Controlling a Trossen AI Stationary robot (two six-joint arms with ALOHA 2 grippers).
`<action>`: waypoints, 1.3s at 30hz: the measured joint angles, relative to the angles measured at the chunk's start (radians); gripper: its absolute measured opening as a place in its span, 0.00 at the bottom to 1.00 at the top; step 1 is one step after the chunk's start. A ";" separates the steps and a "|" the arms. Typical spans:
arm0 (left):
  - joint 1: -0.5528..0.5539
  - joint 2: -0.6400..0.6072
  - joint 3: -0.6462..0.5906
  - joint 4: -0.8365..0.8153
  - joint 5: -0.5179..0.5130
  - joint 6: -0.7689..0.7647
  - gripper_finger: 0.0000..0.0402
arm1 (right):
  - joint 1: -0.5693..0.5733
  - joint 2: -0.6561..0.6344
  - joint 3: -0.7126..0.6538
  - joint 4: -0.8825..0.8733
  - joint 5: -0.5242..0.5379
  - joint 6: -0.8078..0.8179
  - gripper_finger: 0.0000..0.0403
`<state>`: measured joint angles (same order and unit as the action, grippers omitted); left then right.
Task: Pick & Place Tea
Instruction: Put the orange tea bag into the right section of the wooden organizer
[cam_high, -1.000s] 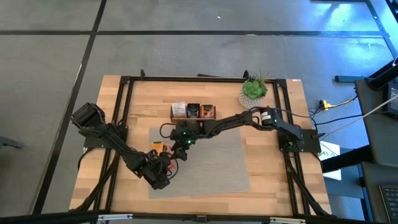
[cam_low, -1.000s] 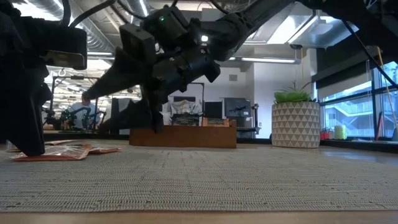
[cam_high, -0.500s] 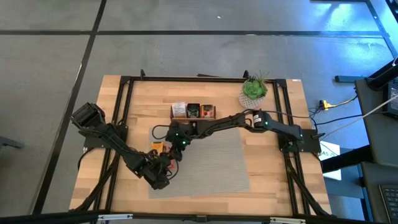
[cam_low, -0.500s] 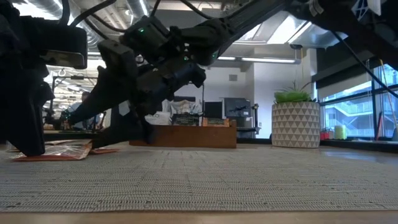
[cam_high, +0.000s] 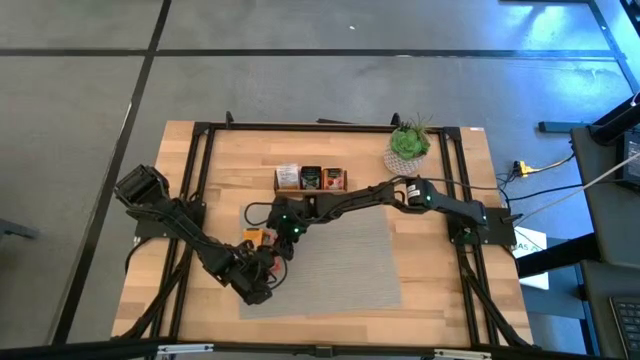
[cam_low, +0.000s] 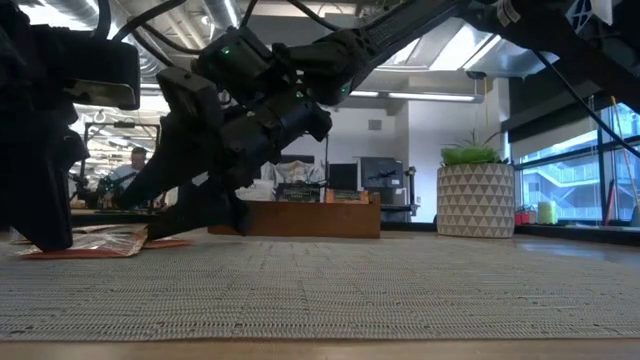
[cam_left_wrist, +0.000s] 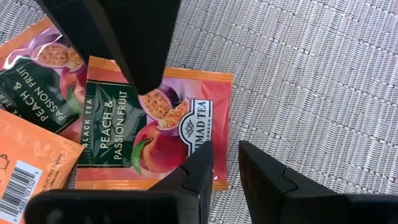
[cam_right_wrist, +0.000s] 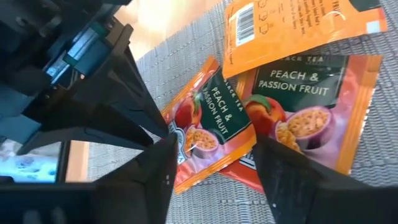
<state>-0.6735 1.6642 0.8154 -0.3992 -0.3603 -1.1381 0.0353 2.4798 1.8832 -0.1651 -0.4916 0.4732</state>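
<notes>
Four cameras around one bench

The high view looks straight down on the whole bench (cam_high: 440, 300) from far above; the low view sits at mat level, facing level across the grey mat (cam_low: 400, 290) into the room. Both wrist views look close onto the peach and passion fruit tea sachets (cam_left_wrist: 155, 134) (cam_right_wrist: 214, 134), which all four views share.

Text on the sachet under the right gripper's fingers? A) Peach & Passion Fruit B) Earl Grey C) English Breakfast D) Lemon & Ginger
A: in the right wrist view the orange sachet lying between the fingers of the right gripper reads "Peach & Passion Fruit", and so does the one next to it.
</notes>
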 joint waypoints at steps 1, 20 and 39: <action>0.000 0.000 0.000 0.000 0.000 0.000 0.18 | 0.000 0.000 0.000 -0.001 0.003 -0.005 0.48; 0.000 0.001 0.000 0.003 -0.013 -0.001 0.18 | 0.001 0.000 -0.002 0.001 0.079 -0.084 0.15; 0.000 0.001 0.000 0.001 -0.022 -0.001 0.18 | 0.006 0.008 -0.002 -0.021 0.053 -0.116 0.15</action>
<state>-0.6735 1.6650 0.8158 -0.3981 -0.3820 -1.1389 0.0414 2.4874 1.8814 -0.1861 -0.4385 0.3569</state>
